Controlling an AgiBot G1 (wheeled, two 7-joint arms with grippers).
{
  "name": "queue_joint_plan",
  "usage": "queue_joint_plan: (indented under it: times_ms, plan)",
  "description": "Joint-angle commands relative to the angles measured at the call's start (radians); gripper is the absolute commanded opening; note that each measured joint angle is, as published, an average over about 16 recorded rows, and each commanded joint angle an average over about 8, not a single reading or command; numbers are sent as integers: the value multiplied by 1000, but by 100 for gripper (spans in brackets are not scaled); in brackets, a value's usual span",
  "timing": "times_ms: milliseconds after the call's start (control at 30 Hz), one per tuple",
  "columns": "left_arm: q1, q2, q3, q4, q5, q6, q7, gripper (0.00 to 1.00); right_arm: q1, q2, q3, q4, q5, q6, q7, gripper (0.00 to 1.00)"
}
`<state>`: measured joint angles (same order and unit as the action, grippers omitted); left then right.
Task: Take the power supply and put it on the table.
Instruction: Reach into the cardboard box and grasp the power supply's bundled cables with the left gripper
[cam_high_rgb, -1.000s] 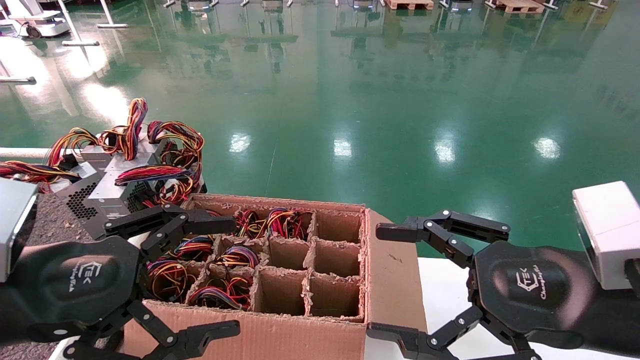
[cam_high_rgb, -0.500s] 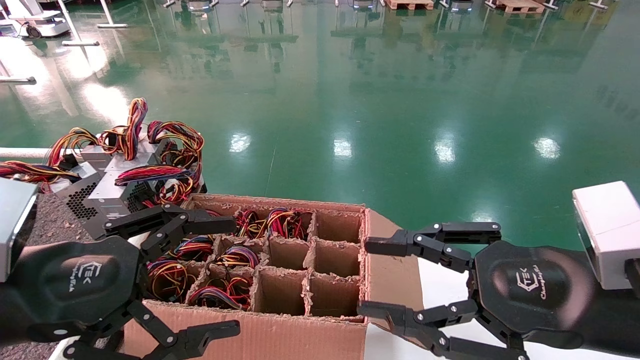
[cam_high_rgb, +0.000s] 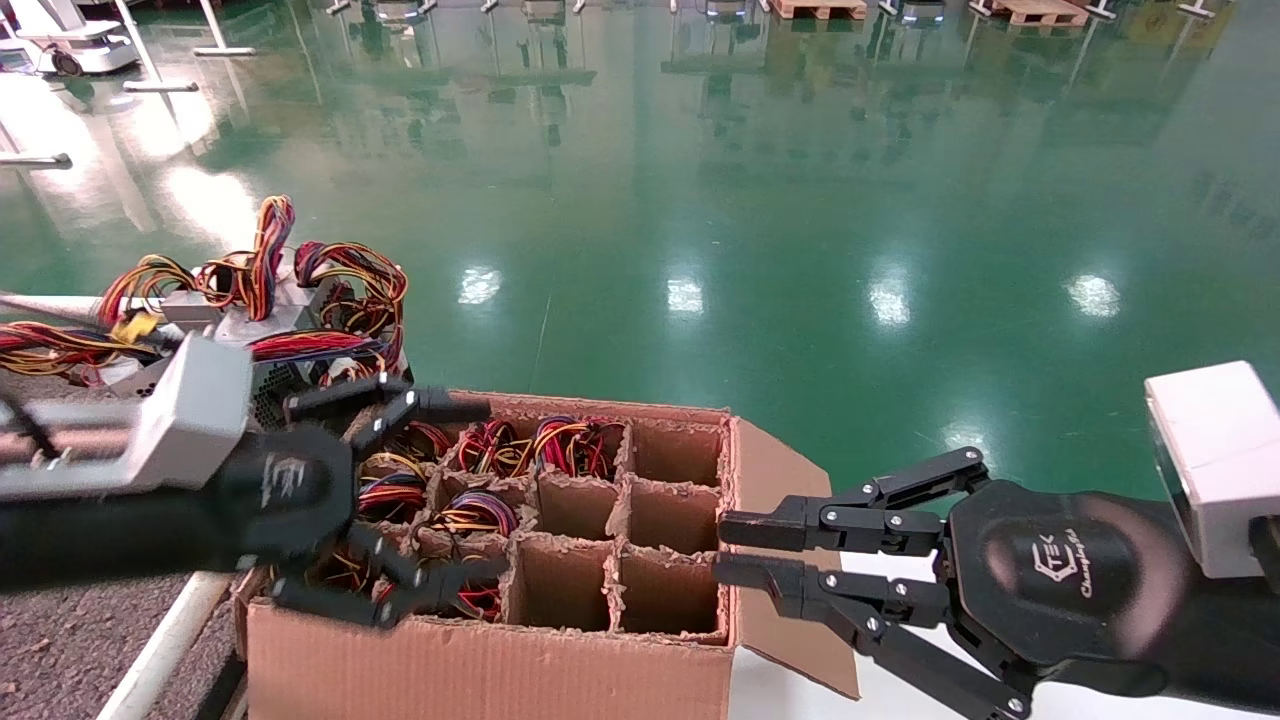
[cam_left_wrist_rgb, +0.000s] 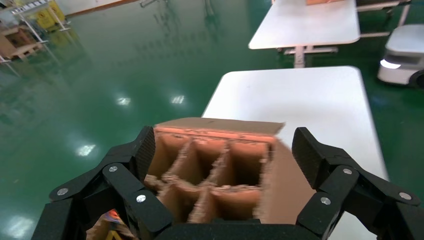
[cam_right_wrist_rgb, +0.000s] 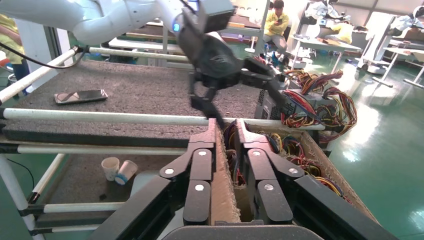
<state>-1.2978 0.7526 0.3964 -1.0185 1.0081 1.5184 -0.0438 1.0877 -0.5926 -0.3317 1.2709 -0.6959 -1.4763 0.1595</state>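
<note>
The cardboard box serves as the landmark here. It stands nearest, divided by a paper grid into cells. The cells on its left side hold coiled red, yellow, orange and black wires; the cells on its right side show bare cardboard.

The right gripper sits at the box's right wall, its two black fingers closing around the upright cardboard flap. In the right wrist view the flap's edge runs between the closing fingers.

The left gripper hovers above the box's left cells with its fingers spread wide, one tip over the far-left cells, the other over the near-left cells. It grips nothing. In the left wrist view the open fingers frame the box's grid below.

Beyond the box's far-left corner lies the power supply, one of a small heap of silver-grey metal boxes with punched vent holes, each trailing thick loops of coloured wire. It lies just past the left gripper, apart from its fingers. The heap rests on the table, a dark speckled surface edged by a white rail that runs beside the box's left wall. The right wrist view shows a phone lying flat on that table, well apart from the box.

Farthest off spreads a shiny green floor.
</note>
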Motion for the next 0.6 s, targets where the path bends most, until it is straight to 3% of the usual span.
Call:
queue_joint_plan:
  times_ms: [33, 200, 233, 467, 500, 600]
  plan:
    - [-40, 26, 19, 51, 39, 14, 27, 100, 0, 0, 0, 0, 0, 0, 0, 0]
    - [-126, 116, 72, 218, 128, 19, 110, 100, 0, 0, 0, 0, 0, 0, 0, 0]
    - [-142, 134, 80, 255, 144, 16, 129, 100, 0, 0, 0, 0, 0, 0, 0, 5]
    - [-237, 254, 128, 500, 236, -22, 270, 100, 0, 0, 0, 0, 0, 0, 0, 92]
    - [-248, 269, 133, 532, 245, -28, 289, 100, 0, 0, 0, 0, 0, 0, 0, 100]
    - [-280, 311, 146, 624, 273, -57, 344, 100, 0, 0, 0, 0, 0, 0, 0, 100]
